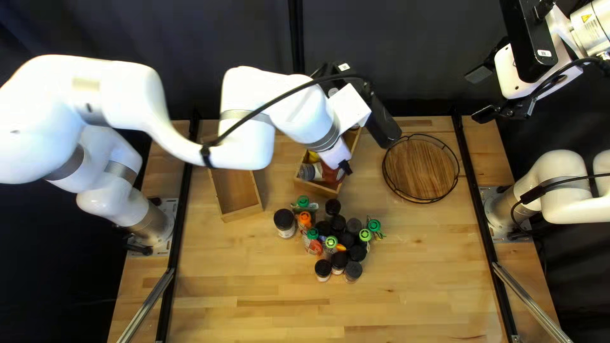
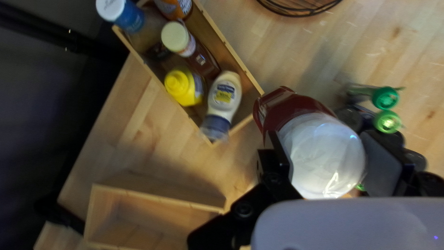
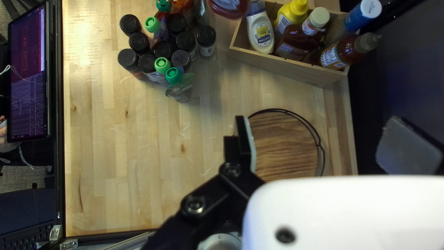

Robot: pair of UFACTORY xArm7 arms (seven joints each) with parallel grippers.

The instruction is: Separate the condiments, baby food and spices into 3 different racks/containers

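Bottle of red sauce is hanging clamped in your left gripper near the condiment box; your right gripper is gaping wide.

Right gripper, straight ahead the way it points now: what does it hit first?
Most likely the round wooden tray, which lies ahead of the open right gripper. Depth is unclear, so it might reach the tabletop beside it instead.
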